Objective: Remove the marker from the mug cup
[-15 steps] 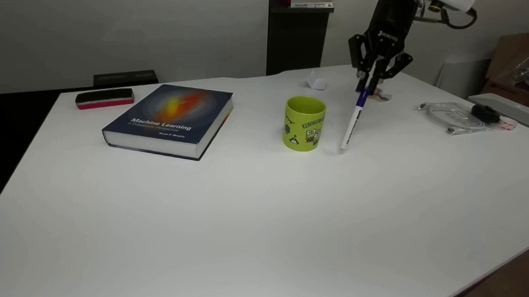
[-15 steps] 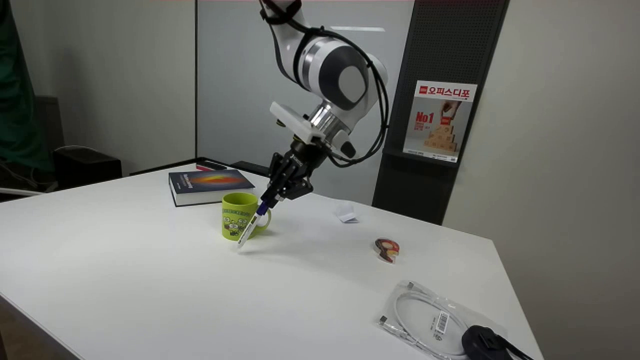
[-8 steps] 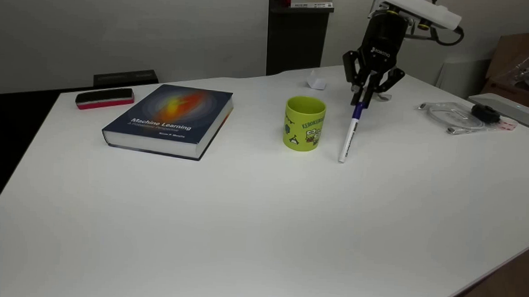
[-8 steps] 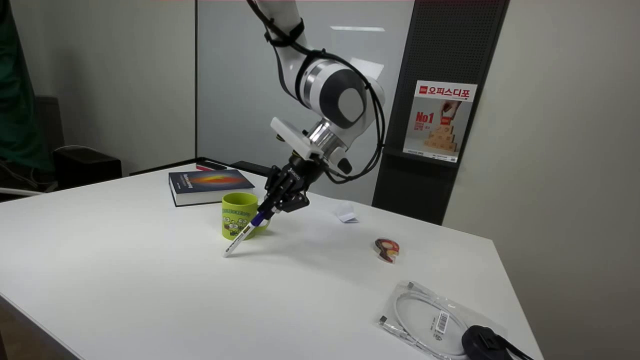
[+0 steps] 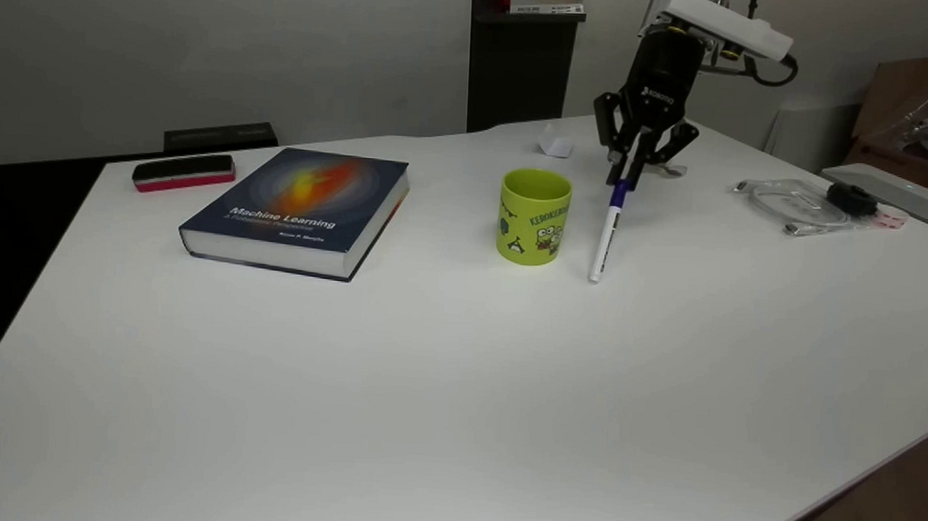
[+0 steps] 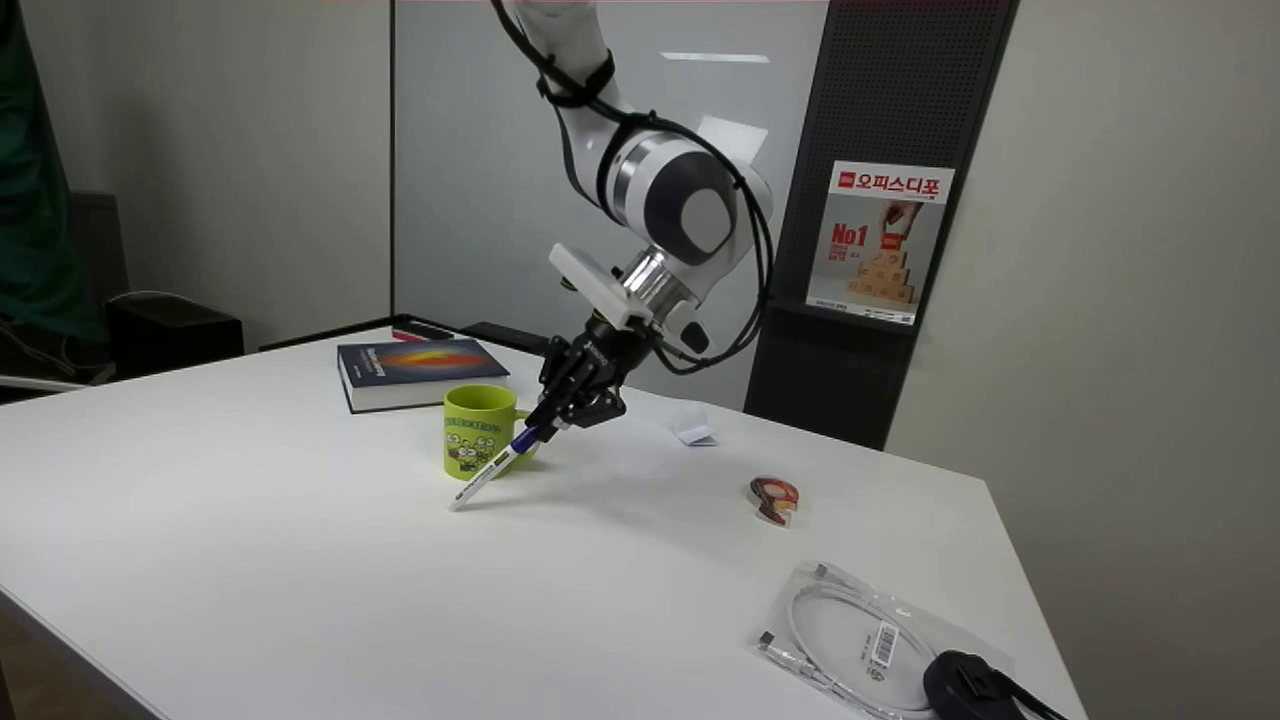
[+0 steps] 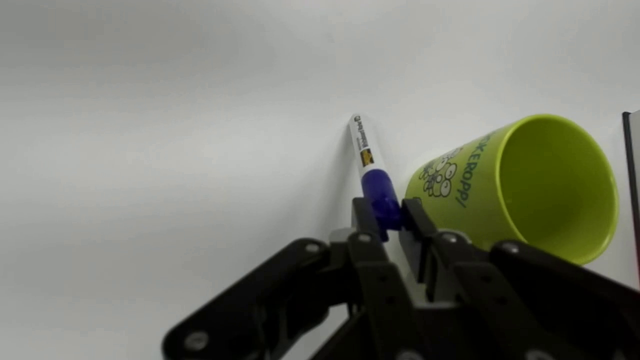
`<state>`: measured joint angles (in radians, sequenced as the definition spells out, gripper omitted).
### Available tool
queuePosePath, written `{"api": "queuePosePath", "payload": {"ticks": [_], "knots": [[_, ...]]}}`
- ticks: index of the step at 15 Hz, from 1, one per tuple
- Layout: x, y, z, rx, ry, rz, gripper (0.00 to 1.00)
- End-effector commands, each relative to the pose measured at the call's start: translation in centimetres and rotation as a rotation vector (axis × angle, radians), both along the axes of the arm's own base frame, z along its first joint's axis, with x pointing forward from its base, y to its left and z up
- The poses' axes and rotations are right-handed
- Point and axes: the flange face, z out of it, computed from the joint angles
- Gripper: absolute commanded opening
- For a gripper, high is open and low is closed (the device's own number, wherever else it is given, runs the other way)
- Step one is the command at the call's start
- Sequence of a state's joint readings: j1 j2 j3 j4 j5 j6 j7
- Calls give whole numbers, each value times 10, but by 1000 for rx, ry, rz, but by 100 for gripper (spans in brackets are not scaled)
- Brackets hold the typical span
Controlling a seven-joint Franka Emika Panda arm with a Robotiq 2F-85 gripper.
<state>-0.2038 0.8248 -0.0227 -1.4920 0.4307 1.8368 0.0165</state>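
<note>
I'm working over a white tabletop [image 5: 457,409]; grey walls [image 6: 230,150] are standing behind, a poster [image 6: 878,240] is showing against a dark panel [image 6: 920,90], green cloth [image 6: 40,200] is hanging off to the side. Book [image 5: 302,202] and bagged cable [image 6: 865,635] are lying on the tabletop. My gripper [image 7: 389,216] is pinching the marker [image 7: 367,147] by its blue-purple end, outside the mug cup [image 5: 532,224], which is standing upright just beside it. Marker's long axis is slanting: blue-purple end is pointing up, white end is pointing down, running to the lower left in both exterior views, up and slightly left in the wrist view. Can't tell whether the white tip is touching the tabletop.
</note>
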Motion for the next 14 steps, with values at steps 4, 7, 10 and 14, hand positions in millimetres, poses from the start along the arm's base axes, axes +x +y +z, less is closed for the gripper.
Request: {"api": "queuePosePath", "payload": {"ticks": [4, 7, 10, 14], "knots": [[15, -8, 0, -20, -40, -26, 65], [17, -8, 4, -40, -69, -26, 85], [20, -4, 20, -105, -135, -6, 100], [18, 19, 58, -227, -245, 43, 100]]}}
